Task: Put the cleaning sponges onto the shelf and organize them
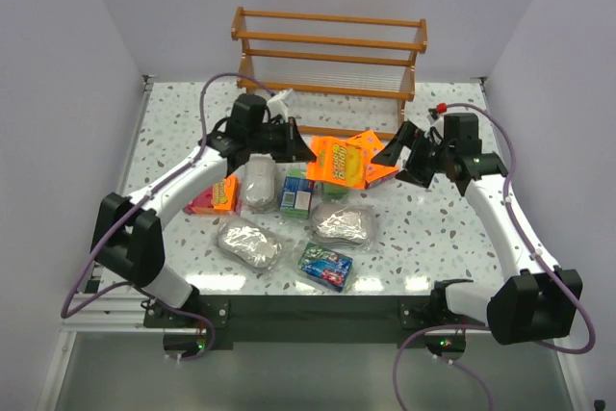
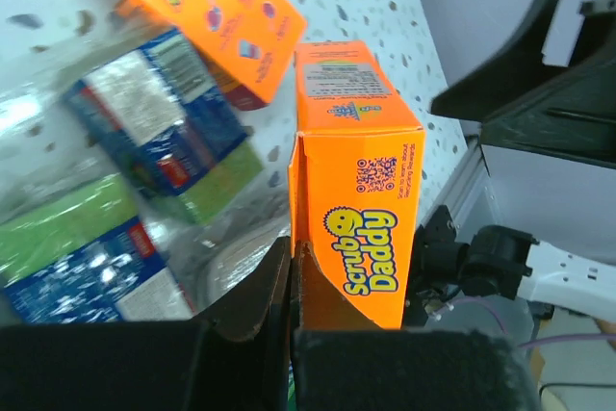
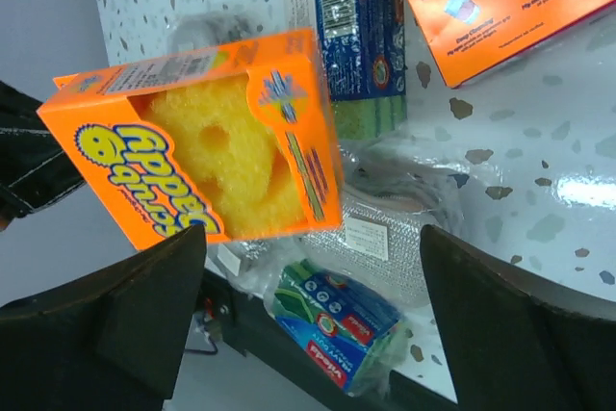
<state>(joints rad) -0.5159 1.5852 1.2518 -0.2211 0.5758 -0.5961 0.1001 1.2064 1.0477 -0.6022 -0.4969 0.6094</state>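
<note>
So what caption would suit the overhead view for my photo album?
Left gripper holds an orange sponge box over scattered packs; open right gripper beside it, shelf behind.

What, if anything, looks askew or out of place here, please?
The orange box is held above the table, tilted, gripped at one end by the left hand; the right hand stands open beside it. The other packs lie in a jumble on the table, none on the shelf.
</note>
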